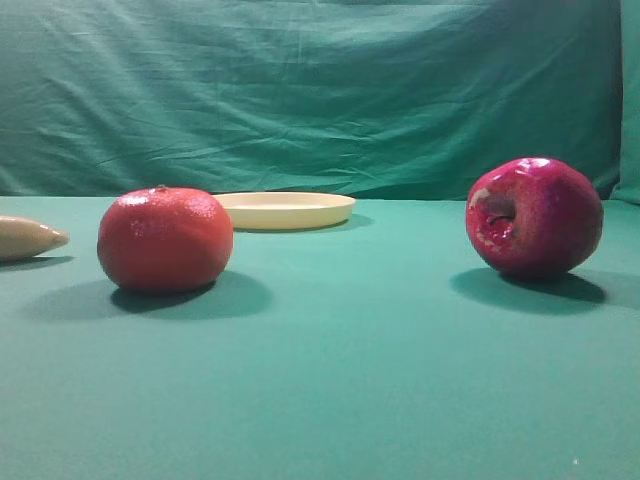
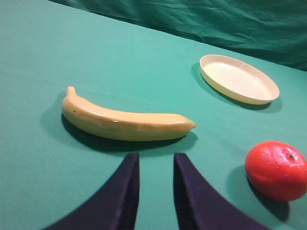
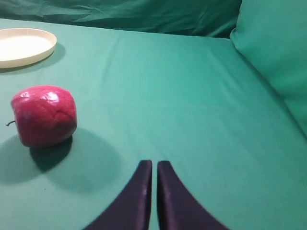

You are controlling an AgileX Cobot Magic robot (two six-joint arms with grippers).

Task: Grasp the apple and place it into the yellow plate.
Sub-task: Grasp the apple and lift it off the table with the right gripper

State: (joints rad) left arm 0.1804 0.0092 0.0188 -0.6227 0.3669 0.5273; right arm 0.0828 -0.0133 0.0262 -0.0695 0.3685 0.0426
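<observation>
At left edge, banana [image 1: 30, 237] cut off; apple [image 1: 533, 216] lying tilted.

A banana [image 2: 125, 122] lies just beyond the empty, slightly parted left end effector [image 2: 154, 165]; plate [image 2: 238, 78] farther right, red fruit [image 2: 277, 170] near right.

L hand [image 2: 154, 165]: dark purple, curved fingers | R hand [image 3: 154, 170]: same

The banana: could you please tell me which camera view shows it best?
The left wrist view: the banana lies there whole, end to end. The exterior high view catches only one tip at its left edge; the right wrist view does not show it.
</observation>
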